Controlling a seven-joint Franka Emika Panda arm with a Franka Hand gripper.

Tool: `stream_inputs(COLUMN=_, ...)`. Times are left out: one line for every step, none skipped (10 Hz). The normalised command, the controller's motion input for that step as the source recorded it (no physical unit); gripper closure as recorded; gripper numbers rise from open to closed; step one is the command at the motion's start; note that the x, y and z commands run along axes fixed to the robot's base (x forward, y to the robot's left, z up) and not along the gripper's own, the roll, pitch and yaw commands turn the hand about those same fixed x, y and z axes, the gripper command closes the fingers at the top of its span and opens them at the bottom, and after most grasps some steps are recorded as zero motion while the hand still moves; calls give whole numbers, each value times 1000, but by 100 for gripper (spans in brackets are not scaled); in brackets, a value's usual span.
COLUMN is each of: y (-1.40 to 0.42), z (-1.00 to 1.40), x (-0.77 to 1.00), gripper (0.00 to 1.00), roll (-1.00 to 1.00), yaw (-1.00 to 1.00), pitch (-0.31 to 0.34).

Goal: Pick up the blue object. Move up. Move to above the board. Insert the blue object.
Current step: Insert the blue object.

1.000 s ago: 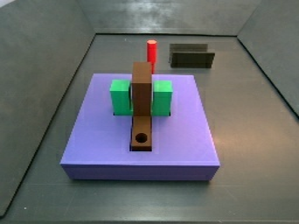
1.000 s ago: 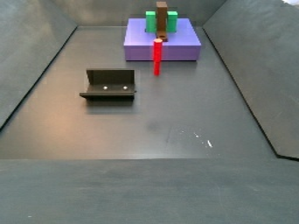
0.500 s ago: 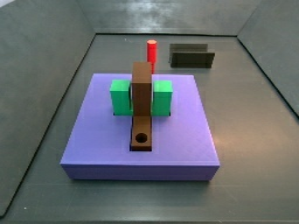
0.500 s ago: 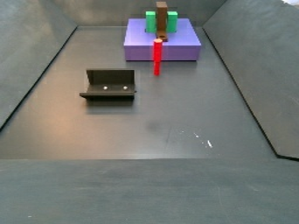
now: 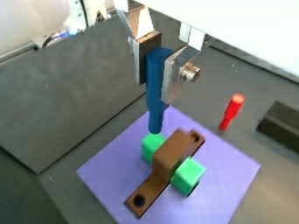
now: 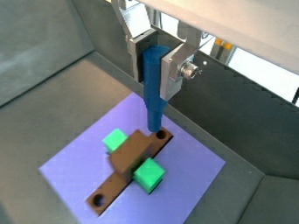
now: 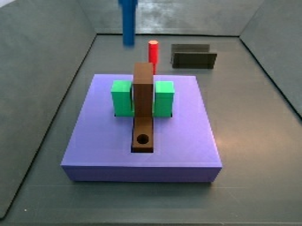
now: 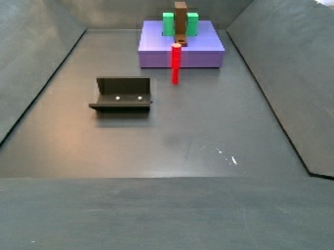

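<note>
Since half a second ago the blue object point(image 7: 127, 23) has come into a side view at the upper edge, hanging in the air behind the board point(image 7: 94, 146) and a little left of the red peg point(image 7: 153, 51); earlier that spot showed only the grey wall. Everything on the floor lies as it did.

Taking that side view from left to right: the blue object hangs highest and furthest left, its top cut off by the frame (the gripper itself does not show here). Next comes the red peg, upright on the floor behind the board. On the board, the brown strip point(image 7: 143, 109) runs toward the camera with its round hole point(image 7: 143, 139) at the near end, and a green block point(image 7: 120, 98) sits on each side of it. Furthest right, at the back, stands the fixture point(image 7: 193, 57).

In both wrist views the gripper point(image 5: 162, 63) pinches the upper part of the blue object point(image 5: 156, 89) between its silver fingers point(image 5: 179, 72), the peg hanging straight down, well above the board point(image 5: 228, 175). In a wrist view the gripper point(image 6: 158, 61) holds the peg point(image 6: 155, 89) so that its lower end appears over one end of the strip, past the green blocks point(image 6: 147, 177).

In a side view the fixture point(image 8: 120, 95) stands nearer, well apart from the board point(image 8: 196, 57), with the red peg point(image 8: 177, 62) before the board's front edge.
</note>
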Motion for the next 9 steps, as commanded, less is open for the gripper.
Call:
stream_inputs(y=-840, z=-566, x=-109, gripper=100, roll=59, yaw=54, pitch=-69)
stream_inputs(y=-683, z=-574, x=-117, gripper=100, roll=14, yaw=63, pitch=-83)
stream_inputs(y=-446, z=-537, x=-6, gripper=100, roll=0, yaw=49, pitch=-64)
stream_inputs(y=-174, z=-434, x=0, gripper=100, roll=-180, yaw=146, pitch=-79)
stream_inputs(y=-31, z=-454, x=0, gripper=100, roll=-136, yaw=143, pitch=-163)
stream_inputs(y=-49, z=-434, x=54, gripper=100, roll=-34, yaw=134, pitch=-210)
stream_inputs(y=-200, z=-300, x=97, gripper=100, roll=106, yaw=69, pitch=-217)
stream_inputs(y=-234, z=-243, x=123, gripper=100, roll=186, yaw=74, pitch=-234)
stream_inputs(y=-269, z=-94, x=157, gripper=100, roll=361, yaw=120, pitch=-229)
